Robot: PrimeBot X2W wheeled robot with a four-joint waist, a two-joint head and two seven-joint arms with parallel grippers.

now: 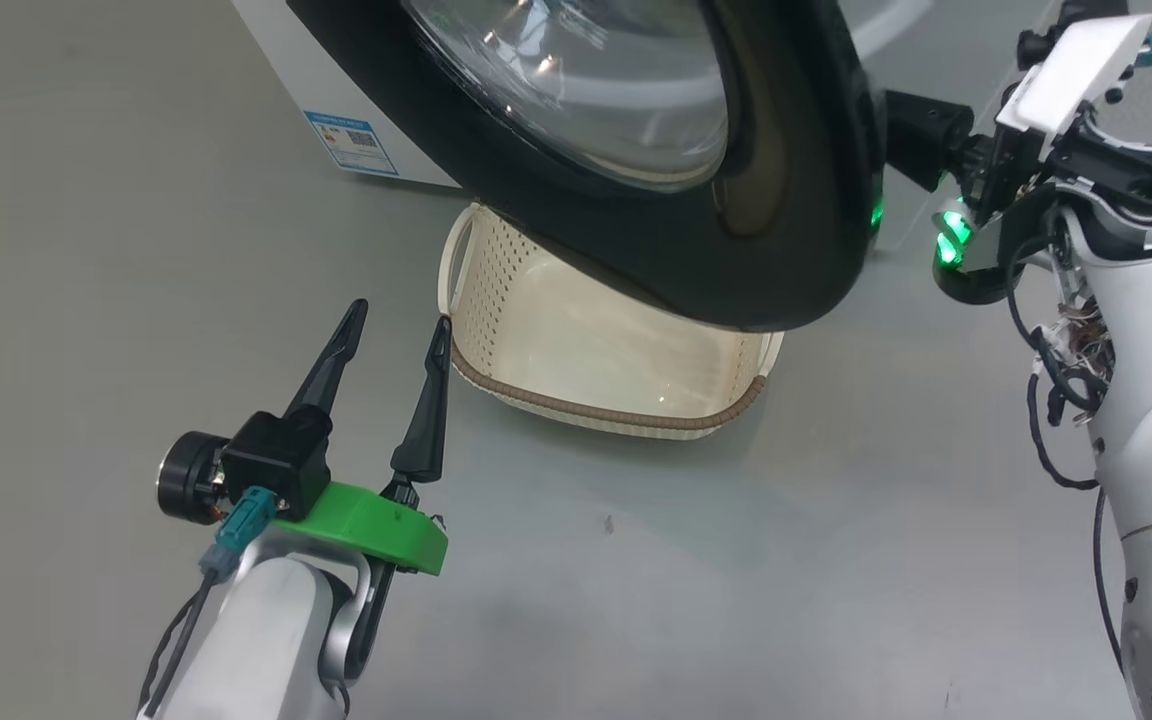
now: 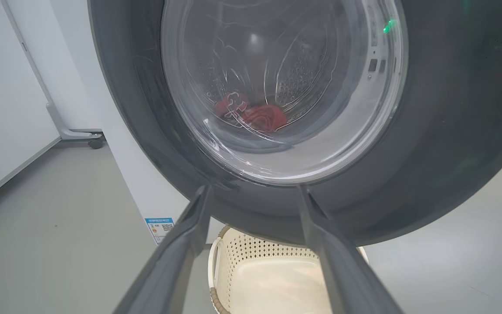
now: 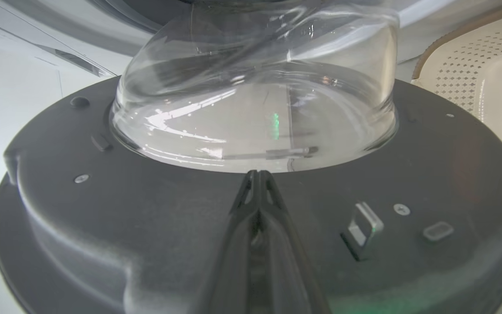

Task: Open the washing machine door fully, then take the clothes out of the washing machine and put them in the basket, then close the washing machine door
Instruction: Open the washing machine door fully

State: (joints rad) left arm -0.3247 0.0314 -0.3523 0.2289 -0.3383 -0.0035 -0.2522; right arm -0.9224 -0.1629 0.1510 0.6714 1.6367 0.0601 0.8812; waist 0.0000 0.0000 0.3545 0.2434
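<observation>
1. Left gripper [image 1: 402, 312] – lower left of head view; fingers spread wide, nothing between them; one fingertip near the left rim of the basket [image 1: 586, 412], not touching.
2. Right gripper [image 3: 257, 173] – fingers pressed together, nothing clamped; in right wrist view they lie over the dark inner face of the washing machine door [image 1: 736, 250], tips at the base of the glass bowl [image 3: 255, 87]; contact with the door – can't tell.
3. Door swung out from the washing machine [image 2: 150, 187]; fills top centre of head view; its black rim overhangs the far part of the basket.
4. Basket on the grey floor [image 1: 86, 200], centre of head view, just under the door.
5. Clothes [image 2: 264, 117] – red heap low in the drum, seen through the door glass, upper centre of left wrist view.
6. Blue label [image 1: 351, 140] low on the machine front, upper left of head view.
</observation>
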